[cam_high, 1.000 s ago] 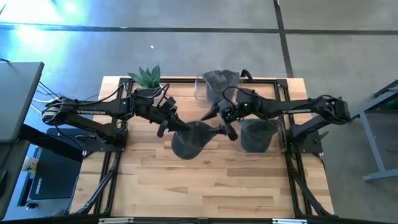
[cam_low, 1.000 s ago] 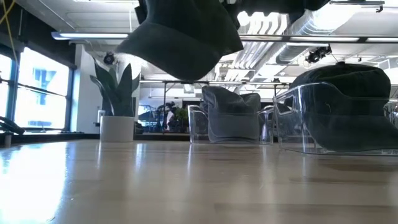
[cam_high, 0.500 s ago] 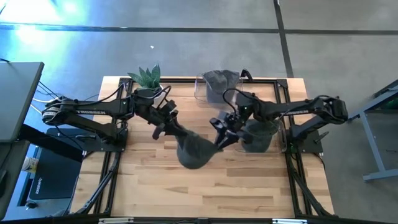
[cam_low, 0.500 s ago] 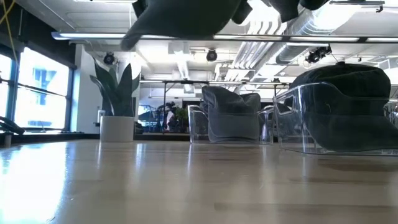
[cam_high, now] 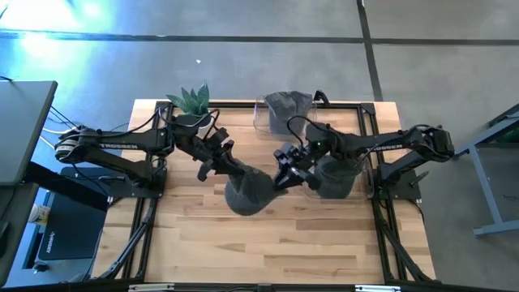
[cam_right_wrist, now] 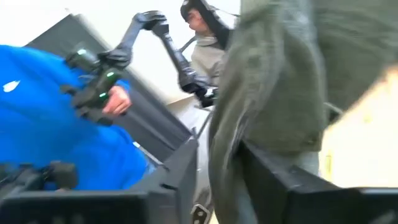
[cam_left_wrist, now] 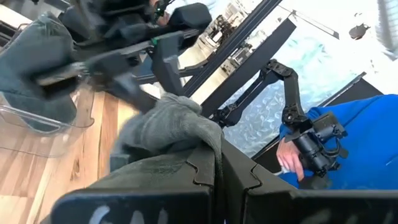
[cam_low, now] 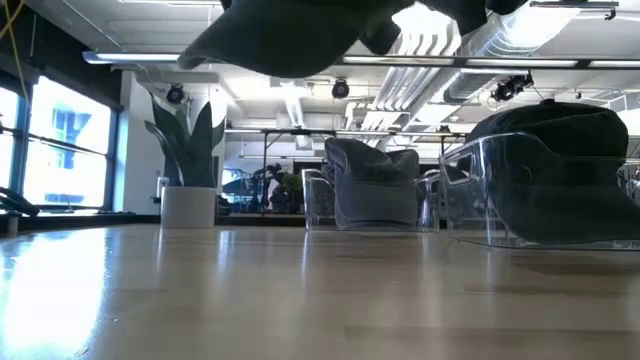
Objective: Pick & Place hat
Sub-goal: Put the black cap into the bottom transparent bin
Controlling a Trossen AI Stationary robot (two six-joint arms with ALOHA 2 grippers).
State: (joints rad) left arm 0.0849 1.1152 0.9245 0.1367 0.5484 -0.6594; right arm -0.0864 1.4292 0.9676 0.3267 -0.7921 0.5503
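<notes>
A dark grey hat [cam_high: 250, 193] hangs in the air over the middle of the table, between my two grippers. In the low view the hat [cam_low: 285, 35] shows at the top, well above the wood. My left gripper [cam_high: 220, 165] is shut on the hat's left side, and my right gripper [cam_high: 282, 174] is partly open at its right side. In the left wrist view the hat [cam_left_wrist: 165, 127] bunches just beyond my left gripper [cam_left_wrist: 219, 171]. In the right wrist view the hat [cam_right_wrist: 267, 74] runs down into my right gripper [cam_right_wrist: 219, 149]. My left gripper pinches the hat's left edge [cam_left_wrist: 193, 134] between its two fingers. It comes at the hat about level from the table's left. The hat is lifted clear of the table. My right gripper has a fold of the hat's cloth [cam_right_wrist: 227, 165] between its two partly open fingers [cam_right_wrist: 186, 162]. It comes about level from the table's right. The cloth hangs slack past the fingers, clear of the table.
A clear holder with another grey hat [cam_high: 284, 109] stands at the far middle, and a second one [cam_high: 336, 174] sits under my right arm. A potted plant [cam_high: 193, 101] is at the far left. A person in blue [cam_right_wrist: 56, 124] stands at the near side of the table.
My right gripper has rolled and partly closed at the hat's right side. The hat's hanging lower part has come up, so the hat now stretches flatter between the two grippers, higher above the table.
</notes>
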